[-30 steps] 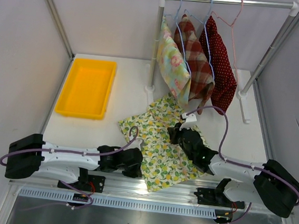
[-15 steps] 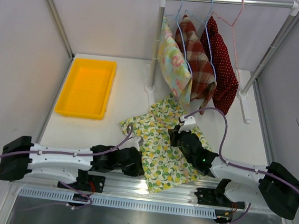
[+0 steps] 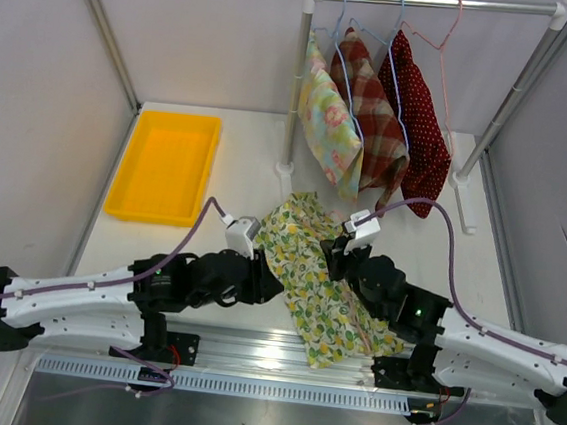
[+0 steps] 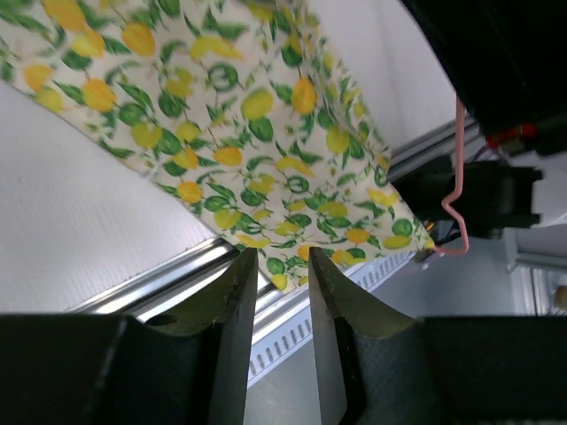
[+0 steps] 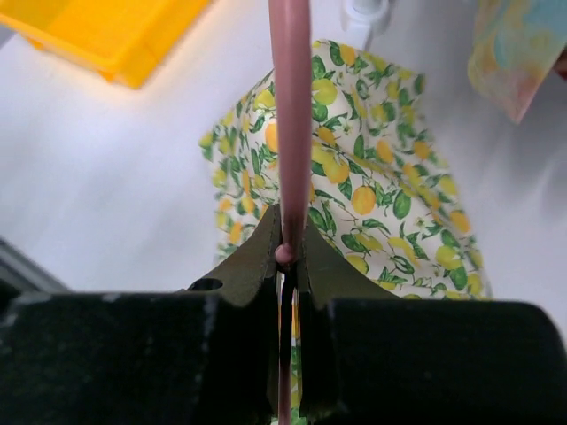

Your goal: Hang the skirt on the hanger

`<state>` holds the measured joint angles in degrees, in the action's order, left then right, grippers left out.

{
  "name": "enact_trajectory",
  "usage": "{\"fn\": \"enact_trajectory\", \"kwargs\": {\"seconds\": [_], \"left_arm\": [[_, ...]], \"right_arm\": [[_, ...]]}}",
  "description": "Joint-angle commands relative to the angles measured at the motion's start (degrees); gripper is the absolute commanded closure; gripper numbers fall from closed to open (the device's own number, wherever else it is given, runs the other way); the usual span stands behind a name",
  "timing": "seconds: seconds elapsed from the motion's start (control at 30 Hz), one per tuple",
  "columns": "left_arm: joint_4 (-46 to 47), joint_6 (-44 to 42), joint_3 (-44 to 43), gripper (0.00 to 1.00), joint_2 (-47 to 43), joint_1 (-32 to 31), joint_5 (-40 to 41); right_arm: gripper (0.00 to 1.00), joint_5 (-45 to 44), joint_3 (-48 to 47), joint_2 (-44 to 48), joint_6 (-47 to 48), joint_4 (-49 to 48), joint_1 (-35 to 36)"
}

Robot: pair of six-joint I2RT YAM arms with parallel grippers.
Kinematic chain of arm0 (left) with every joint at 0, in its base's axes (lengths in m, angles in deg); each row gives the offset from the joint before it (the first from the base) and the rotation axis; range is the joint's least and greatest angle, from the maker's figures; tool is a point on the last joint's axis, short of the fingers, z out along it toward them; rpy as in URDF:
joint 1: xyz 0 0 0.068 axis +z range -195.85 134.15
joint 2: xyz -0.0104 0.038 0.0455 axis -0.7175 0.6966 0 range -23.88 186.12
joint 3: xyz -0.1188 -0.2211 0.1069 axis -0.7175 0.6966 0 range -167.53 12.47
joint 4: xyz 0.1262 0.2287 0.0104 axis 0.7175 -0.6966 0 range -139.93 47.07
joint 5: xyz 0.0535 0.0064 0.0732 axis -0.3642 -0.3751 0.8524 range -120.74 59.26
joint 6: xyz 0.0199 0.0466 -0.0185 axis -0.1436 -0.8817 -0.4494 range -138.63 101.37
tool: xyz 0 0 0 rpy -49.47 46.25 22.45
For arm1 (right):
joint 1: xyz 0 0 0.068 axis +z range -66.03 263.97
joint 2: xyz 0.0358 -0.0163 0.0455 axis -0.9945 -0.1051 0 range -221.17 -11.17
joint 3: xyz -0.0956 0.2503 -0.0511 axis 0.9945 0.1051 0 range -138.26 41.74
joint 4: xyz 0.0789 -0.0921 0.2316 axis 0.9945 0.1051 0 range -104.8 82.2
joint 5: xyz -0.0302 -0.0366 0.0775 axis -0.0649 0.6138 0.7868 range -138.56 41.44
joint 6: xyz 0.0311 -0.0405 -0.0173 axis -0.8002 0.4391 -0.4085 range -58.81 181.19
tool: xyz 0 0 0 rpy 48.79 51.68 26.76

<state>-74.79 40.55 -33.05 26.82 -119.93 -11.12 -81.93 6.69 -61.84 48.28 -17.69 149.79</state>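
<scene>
Top external shows the skirt [image 3: 314,294] lying lengthwise, far-left to near-right.

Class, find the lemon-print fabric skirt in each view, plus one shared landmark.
Top external: the lemon-print fabric skirt lies at lower centre.
Left wrist: skirt fills the upper half.
Right wrist: skirt at centre-right, behind the pink hanger wire.
Shared landmark: white table beneath it.

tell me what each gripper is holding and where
The right gripper pinches the pink hanger on a straight stretch of wire; the left gripper holds nothing.
</scene>
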Motion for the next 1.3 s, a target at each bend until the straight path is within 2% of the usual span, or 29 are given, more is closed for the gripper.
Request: {"fn": "enact_trajectory", "kwargs": {"seconds": [0.0, 0.13, 0.4, 0.47, 0.6, 0.7, 0.8, 1.0, 1.1, 1.27], "left_arm": [[-2.6, -3.9, -4.6, 0.65, -2.0, 1.4, 4.6], [-2.2, -6.7, -7.7, 0.64, -1.6, 3.1, 5.4], [0.2, -12.9, -14.8, 0.64, 0.7, 6.8, 4.4], [0.5, -13.7, -15.8, 0.64, 1.5, 7.8, 3.8], [1.4, -15.0, -16.8, 0.63, 2.1, 8.8, 1.7], [1.9, -17.2, -18.5, 0.63, 3.0, 9.6, 0.5], [2.9, -22.2, -24.3, 0.60, 5.9, 11.1, 0.4], [1.3, -29.5, -46.6, 0.57, 17.8, 14.6, -3.7], [1.0, -30.2, -50.8, 0.57, 22.3, 15.1, -5.6], [3.3, -28.9, -49.9, 0.57, 24.6, 17.0, -9.3]], "right_arm": [[1.00, -2.9, -7.6, 2.9, 3.8, 9.6, 3.8], [1.00, -5.8, -17.4, 3.5, 4.6, 21.3, 6.7], [1.00, -8.8, -33.4, 6.2, 5.2, 34.1, 9.1], [1.00, -10.1, -40.5, 4.7, 6.3, 36.4, 9.1], [1.00, -13.8, -53.5, -0.6, 6.6, 48.6, 9.1], [1.00, -13.2, -58.5, -1.7, 5.2, 53.7, 9.2], [1.00, -10.9, -60.2, -1.3, 2.1, 57.9, 9.2], [1.00, -9.7, -61.7, -2.0, -7.7, 69.6, 9.1], [1.00, -10.3, -61.9, -2.7, -12.0, 73.8, 9.1], [1.00, -15.6, -63.4, -3.9, -18.4, 80.7, 6.6]]}}
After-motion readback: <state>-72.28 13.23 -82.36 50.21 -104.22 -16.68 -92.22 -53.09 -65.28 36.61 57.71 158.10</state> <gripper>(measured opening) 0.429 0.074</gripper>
